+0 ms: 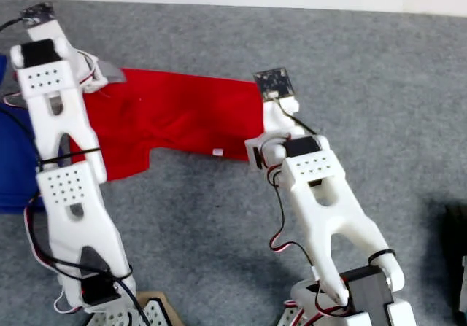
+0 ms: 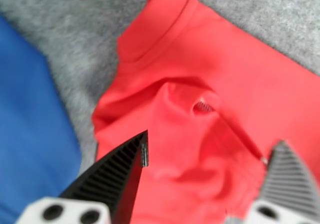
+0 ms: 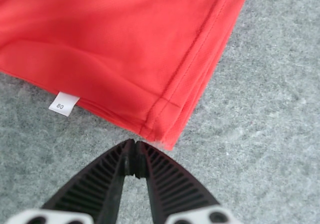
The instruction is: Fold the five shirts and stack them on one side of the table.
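White tag [image 3: 64, 103] at folded edge of red shirt [image 3: 125, 38], printed "80" in dark digits. Same tag [image 1: 217, 152] in high view, on shirt's near edge, print too small to read.

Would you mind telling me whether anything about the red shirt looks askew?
The red shirt is bunched into a rumpled mound near its collar, under the open left gripper, and a white tag pokes out from one edge.

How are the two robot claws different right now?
The left gripper is wide open; the right gripper is shut. The left gripper is over the red shirt, near its collar; the right gripper is over the grey table, just off the shirt's corner. Both point down.
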